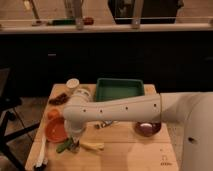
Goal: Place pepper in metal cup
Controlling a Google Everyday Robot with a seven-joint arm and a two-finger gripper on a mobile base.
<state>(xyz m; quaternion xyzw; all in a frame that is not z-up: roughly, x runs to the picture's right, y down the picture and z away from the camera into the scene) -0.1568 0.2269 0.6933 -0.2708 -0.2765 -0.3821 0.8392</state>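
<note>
The green pepper (64, 146) is held above the wooden table (130, 150) near the front left, just below the orange bowl (55, 129). My gripper (73, 143) hangs down from the white arm (115, 110) and holds the pepper at its right end. The small round pale metal cup (73, 84) stands at the table's far left, behind the arm and well away from the gripper. A small yellow elongated item (93, 146) lies just right of the gripper.
A green tray (119, 89) stands at the back middle. A dark purple bowl (147, 128) is at the right. A brown item (60, 98) lies at the back left. A white utensil (42, 150) lies along the left edge.
</note>
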